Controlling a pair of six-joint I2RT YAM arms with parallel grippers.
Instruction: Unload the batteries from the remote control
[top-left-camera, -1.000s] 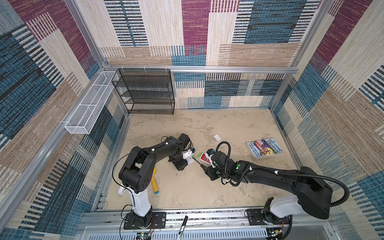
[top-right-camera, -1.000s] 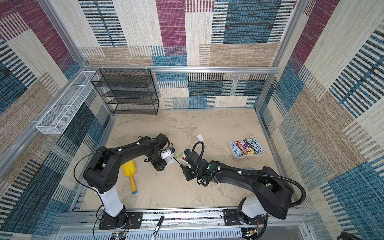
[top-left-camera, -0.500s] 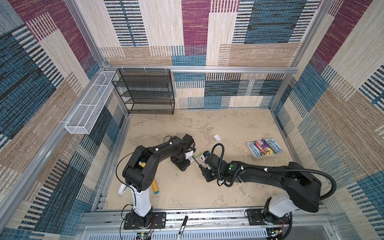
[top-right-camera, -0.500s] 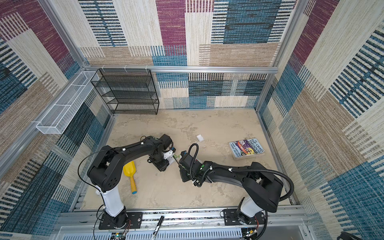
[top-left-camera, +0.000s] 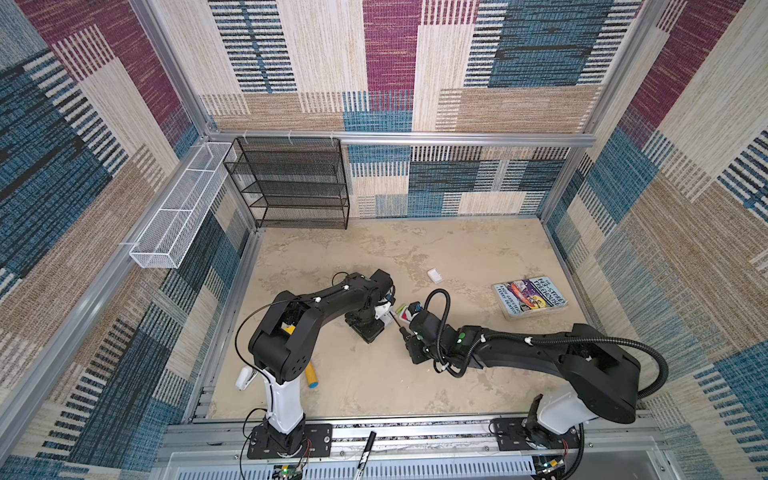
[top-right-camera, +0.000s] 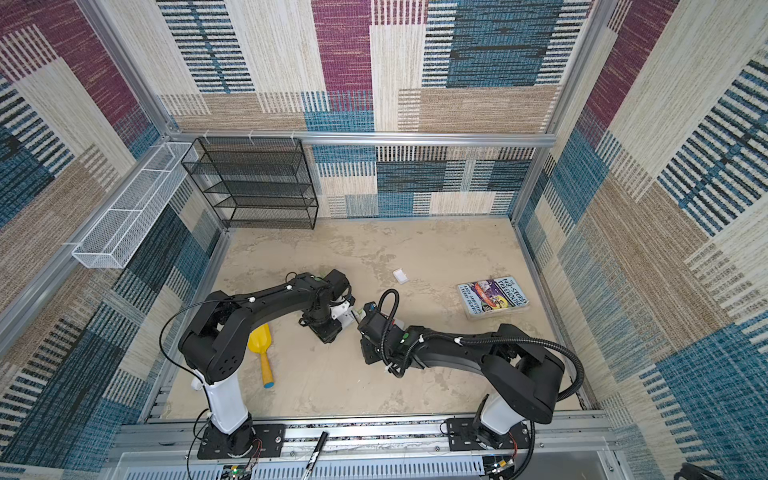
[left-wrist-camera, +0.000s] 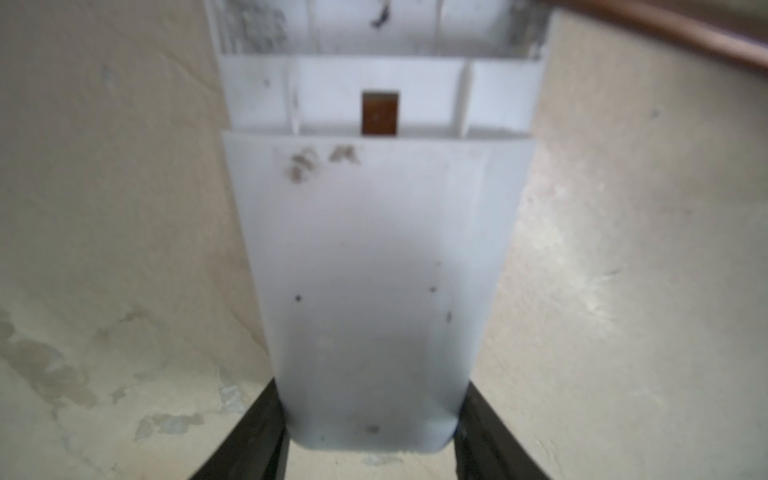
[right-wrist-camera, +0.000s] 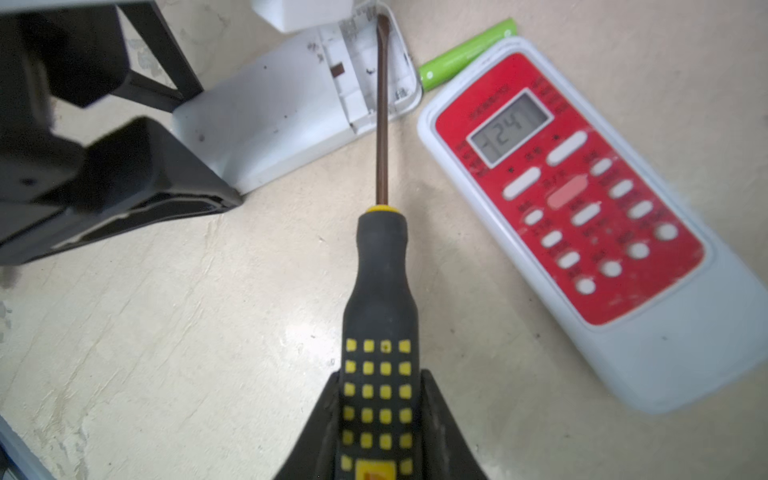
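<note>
Beige tabletop (top-left-camera: 457, 249): left hand (left-wrist-camera: 372, 386) pinches white remote (left-wrist-camera: 374, 249), right hand (right-wrist-camera: 380, 380) pinches screwdriver (right-wrist-camera: 381, 270), walls (top-left-camera: 457, 187) distant.

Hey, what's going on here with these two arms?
The left gripper clamps a white remote lying back-up on the table, its battery bay open. The right gripper holds a screwdriver with the tip poked into that bay. One green battery lies on the table beside a second, red-faced remote.
</note>
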